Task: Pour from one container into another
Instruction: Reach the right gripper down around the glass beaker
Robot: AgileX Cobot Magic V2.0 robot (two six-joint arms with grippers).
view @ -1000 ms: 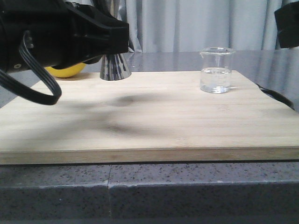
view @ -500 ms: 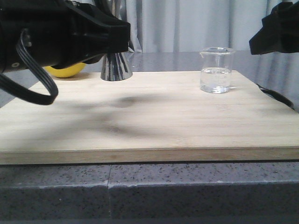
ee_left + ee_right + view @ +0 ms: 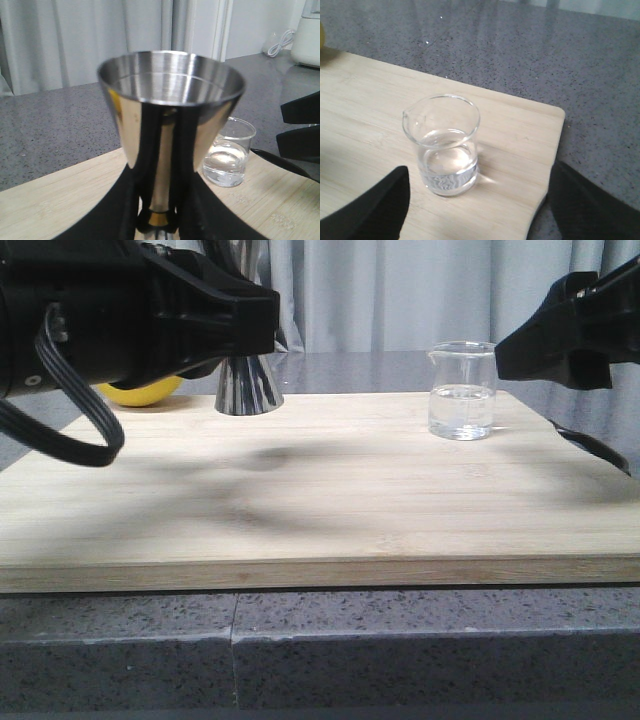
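Early stage: left gripper (image 3: 159, 220) clamped around steel jigger (image 3: 170, 107) at its waist, held above the bamboo board (image 3: 330, 510). Right gripper (image 3: 475, 200) spread wide near glass beaker (image 3: 445, 145) (water inside), no grasp; pour remains.

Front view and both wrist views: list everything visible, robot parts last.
Clear glass beaker: one, part-filled with clear liquid, back right of board.
Shiny steel hourglass jigger: one, gold waist band, above back left of board.
Pale wooden cutting board: one, on counter.
Yellow rounded object: one, on back of board, far left, mostly hidden.
Grey speckled counter: one, under board.
Left gripper: black, fingers flanking jigger's waist.
Right gripper: black, open, near the beaker without touching it.
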